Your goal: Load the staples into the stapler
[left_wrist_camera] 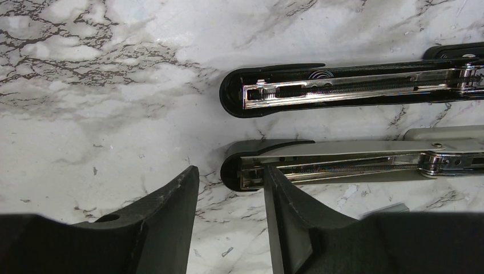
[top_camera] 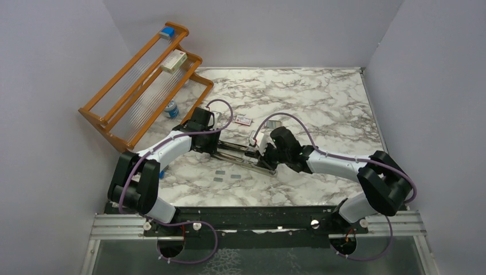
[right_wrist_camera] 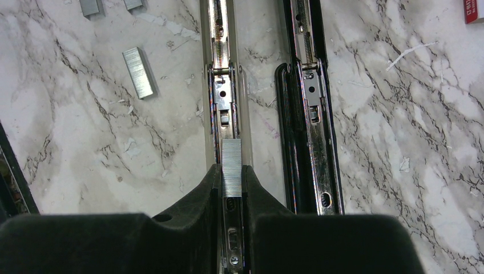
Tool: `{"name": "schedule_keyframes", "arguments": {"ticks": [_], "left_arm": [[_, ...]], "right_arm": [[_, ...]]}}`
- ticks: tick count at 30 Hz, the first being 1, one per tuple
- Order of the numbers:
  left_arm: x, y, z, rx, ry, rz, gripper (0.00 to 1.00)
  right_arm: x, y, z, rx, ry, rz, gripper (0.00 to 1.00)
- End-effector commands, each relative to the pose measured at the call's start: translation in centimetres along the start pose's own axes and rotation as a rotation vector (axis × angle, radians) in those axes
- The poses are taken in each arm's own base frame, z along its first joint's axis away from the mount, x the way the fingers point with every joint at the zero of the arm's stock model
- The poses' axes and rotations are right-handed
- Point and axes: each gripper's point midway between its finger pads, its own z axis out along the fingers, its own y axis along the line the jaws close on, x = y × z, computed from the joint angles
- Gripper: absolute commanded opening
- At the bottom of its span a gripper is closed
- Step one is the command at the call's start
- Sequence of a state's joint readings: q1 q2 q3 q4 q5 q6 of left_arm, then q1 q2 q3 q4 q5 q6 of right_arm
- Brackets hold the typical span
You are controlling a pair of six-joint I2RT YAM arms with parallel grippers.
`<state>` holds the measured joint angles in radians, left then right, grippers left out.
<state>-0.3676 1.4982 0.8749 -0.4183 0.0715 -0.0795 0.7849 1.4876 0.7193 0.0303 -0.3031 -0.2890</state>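
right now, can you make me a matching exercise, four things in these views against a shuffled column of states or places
1 right gripper
2 left gripper
3 loose silver-grey metal staple strip
4 slim black stapler

a lying flat on the marble table
b fingers apart
c shiny silver inner rail exposed
d shut on a short silver staple strip

Pairs: 1-d, 2-b, 3-a, 4-c

place: robot lab test cell | table (top_camera: pixel 332 103): marble-pattern top, boxed in by plain pale walls (top_camera: pixel 51 69) on three sides | rail (top_camera: pixel 114 224): bare metal, along the table's near edge, left arm (top_camera: pixel 166 150) and right arm (top_camera: pixel 338 163) bolted there | rack (top_camera: pixel 143 80): wooden, at the table's far-left corner, holding a box (top_camera: pixel 173 61)
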Motion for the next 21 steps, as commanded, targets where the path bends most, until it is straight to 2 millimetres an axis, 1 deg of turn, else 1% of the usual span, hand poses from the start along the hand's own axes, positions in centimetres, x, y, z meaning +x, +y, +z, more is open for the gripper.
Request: {"name": "schedule_keyframes", "arguments": {"ticks": [1,8,14,21], "left_arm": [[0.02,0.40,0.16,-0.009,0.019,0.013,0.48],[0.03,0.40,0.19,-0.009,0.020,0.015,0.48],[0.03,0.41,0.16,-0.010,0.020,0.016,0.48],[0.03,0.39,0.16,-0.009,0.020,0.015,0.48]], "right_arm": [[0.56,0.44,0.17,-0.039,0.047,0.003,0.05],[0.49,0.40,0.20,-0.038,0.048,0.002,0.13],[0.44,0.37,0.03,-0.036,0.051,-0.001,0.18],[0.49,0.39,-0.12,-0.036,0.057,-0.001,0.19]]}}
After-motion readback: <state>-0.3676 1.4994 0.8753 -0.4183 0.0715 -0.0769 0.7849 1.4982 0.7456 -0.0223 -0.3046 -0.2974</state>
